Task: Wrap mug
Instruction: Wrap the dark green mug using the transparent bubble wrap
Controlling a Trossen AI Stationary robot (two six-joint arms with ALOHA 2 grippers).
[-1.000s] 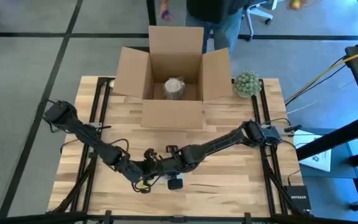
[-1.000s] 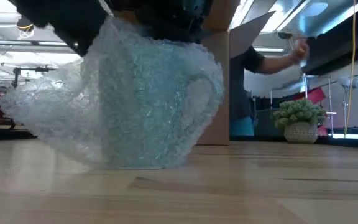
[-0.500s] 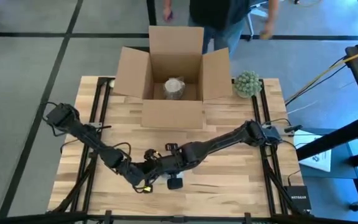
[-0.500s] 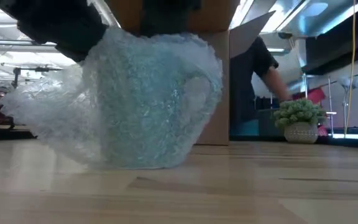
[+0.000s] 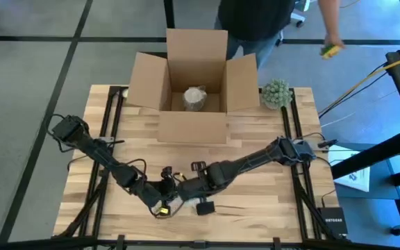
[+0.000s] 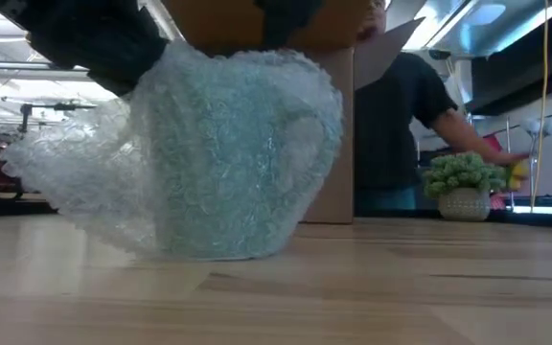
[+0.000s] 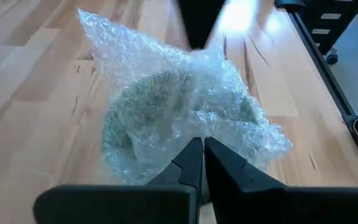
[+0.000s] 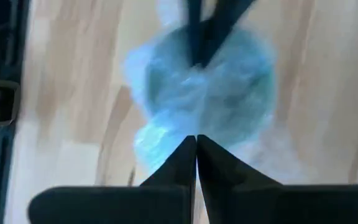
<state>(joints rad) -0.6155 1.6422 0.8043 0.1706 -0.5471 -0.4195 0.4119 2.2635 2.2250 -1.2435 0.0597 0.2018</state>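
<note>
While still pinched, mug [image 6: 228, 153] unmoved.

Two black jointed arms, loose cables; left claw [image 7: 197, 163] fingers dark, wedge-shaped.

Bubble-wrapped mug [image 6: 233, 158] — upright on the table's near edge.

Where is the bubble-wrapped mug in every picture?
High view: the mug sits near the table's front edge, mostly hidden under both arms.
Low view: big, left of centre.
Left wrist view: centre.
Right wrist view: centre, blurred.
Shared landmark: the wooden tabletop.
</note>
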